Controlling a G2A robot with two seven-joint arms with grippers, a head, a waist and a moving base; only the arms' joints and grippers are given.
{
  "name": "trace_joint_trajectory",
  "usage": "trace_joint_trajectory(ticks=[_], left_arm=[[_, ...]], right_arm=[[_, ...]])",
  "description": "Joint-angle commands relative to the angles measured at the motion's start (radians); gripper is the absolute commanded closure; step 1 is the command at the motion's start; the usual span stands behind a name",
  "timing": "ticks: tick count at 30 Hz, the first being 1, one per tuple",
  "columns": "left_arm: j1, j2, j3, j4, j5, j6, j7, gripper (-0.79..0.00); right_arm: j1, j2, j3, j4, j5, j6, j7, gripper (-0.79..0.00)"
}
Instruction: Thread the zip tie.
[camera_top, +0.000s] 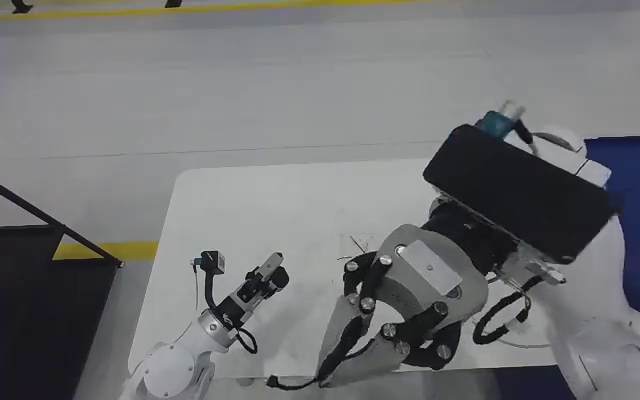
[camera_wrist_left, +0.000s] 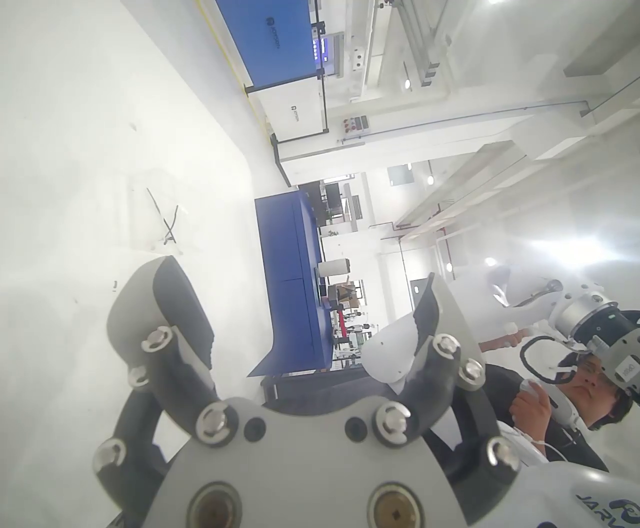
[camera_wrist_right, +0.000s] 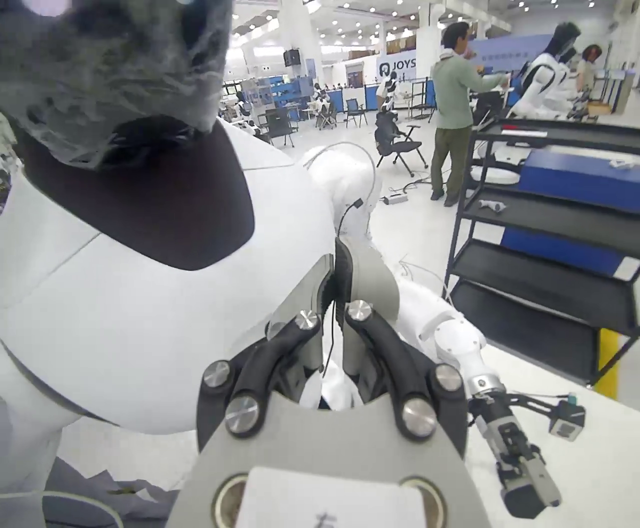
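White table runs past the spread fingers of the left gripper to its rounded edge; right gripper pinches the zip tie

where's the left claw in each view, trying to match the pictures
top view: left claw low and left, over the white table.
left wrist view: close up front, open, table behind it.
right wrist view: farther off over the table, beside a small boxy camera.
shared landmark: the white table.
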Motion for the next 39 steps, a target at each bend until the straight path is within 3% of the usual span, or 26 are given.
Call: trace_joint_trajectory(ticks=[1, 7, 13, 16, 20, 23, 28, 39], left_arm=[[0.000, 0.000, 0.000, 0.000, 0.000, 0.000, 0.000, -0.785], [0.000, 0.000, 0.000, 0.000, 0.000, 0.000, 0.000, -0.785], [0.000, 0.000, 0.000, 0.000, 0.000, 0.000, 0.000, -0.785], [0.000, 0.000, 0.000, 0.000, 0.000, 0.000, 0.000, -0.785], [0.000, 0.000, 0.000, 0.000, 0.000, 0.000, 0.000, -0.785], [0.000, 0.000, 0.000, 0.000, 0.000, 0.000, 0.000, -0.785], [0.000, 0.000, 0.000, 0.000, 0.000, 0.000, 0.000, -0.785], [0.000, 0.000, 0.000, 0.000, 0.000, 0.000, 0.000, -0.785]], right_arm=[[-0.023, 0.010, 0.052, -0.043, -0.142, -0.025, -0.025, 0.000], [-0.111, 0.028, 0.103, -0.115, -0.192, -0.052, -0.052, 0.000], [-0.131, 0.038, 0.092, -0.106, -0.111, -0.060, -0.060, 0.000], [-0.128, 0.040, 0.072, -0.032, 0.008, -0.016, -0.030, 0.000], [-0.093, 0.035, 0.010, 0.046, 0.143, 0.149, 0.027, 0.000], [-0.062, 0.021, -0.070, 0.098, 0.308, 0.261, 0.087, 0.000], [-0.004, -0.020, -0.193, 0.165, 0.518, 0.297, 0.200, 0.000], [0.026, -0.081, -0.278, 0.255, 0.599, 0.281, 0.243, 0.000]])
